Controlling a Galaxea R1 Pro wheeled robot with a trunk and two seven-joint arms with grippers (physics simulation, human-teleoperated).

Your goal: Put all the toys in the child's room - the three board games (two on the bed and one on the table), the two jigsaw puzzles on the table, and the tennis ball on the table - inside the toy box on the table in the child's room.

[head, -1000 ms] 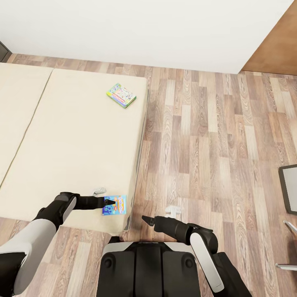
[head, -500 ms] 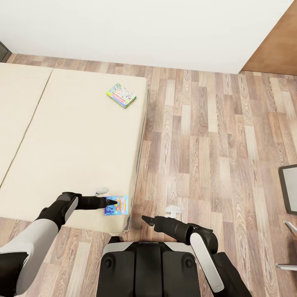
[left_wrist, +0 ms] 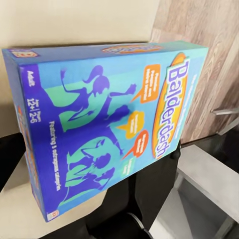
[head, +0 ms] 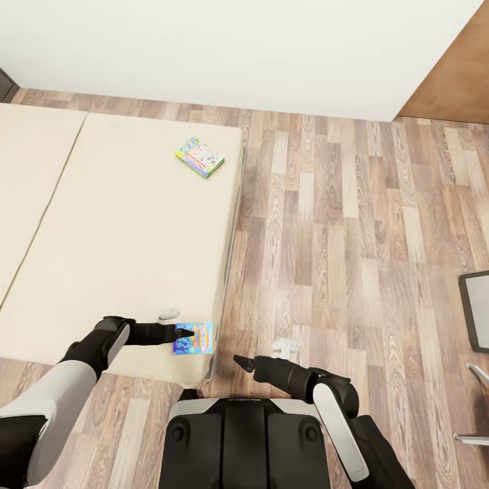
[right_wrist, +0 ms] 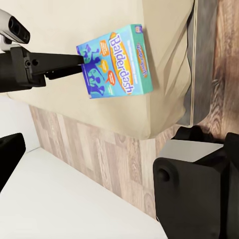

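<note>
Two board games lie in sight, both on the bed.

Bed (head: 122, 251): beige mattress taking up the head view from about seven to eleven o'clock, wood floor beside it.

Right arm: idle over the floor near five o'clock, right gripper (head: 239, 360) pointing toward the mattress corner; whether its jaws are apart or together I cannot tell.

Left arm: reaching across the mattress's near corner, left gripper (head: 183, 333) clamped on the edge of the blue game, one dark finger lying over the lid in the right wrist view.

Blue board game (head: 193, 337): at the near corner by the mattress edge, at six o'clock, tipped up slightly in the grasp.

Pastel board game (head: 200, 157): flat near the far corner, at twelve o'clock, untouched.

Step in hand, by my reading: picking up the first bed game. Next would be lifting it clear, then carrying it to the toy box.
</note>
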